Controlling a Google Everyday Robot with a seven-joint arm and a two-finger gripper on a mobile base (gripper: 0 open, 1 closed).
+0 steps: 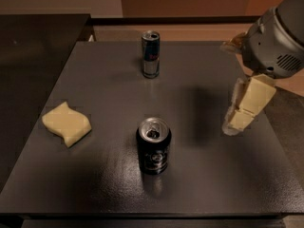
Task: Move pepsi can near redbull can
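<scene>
The pepsi can, wide and black with an open silver top, stands upright on the dark table, near its front middle. The redbull can, slim and blue-and-silver, stands upright near the table's far edge, well behind the pepsi can. My gripper hangs from the grey arm at the right, above the table's right side. It is to the right of the pepsi can, well apart from it, and holds nothing.
A yellow sponge lies on the table's left side. A black counter adjoins the table on the left. The table's right edge runs just beside the gripper, with floor beyond it.
</scene>
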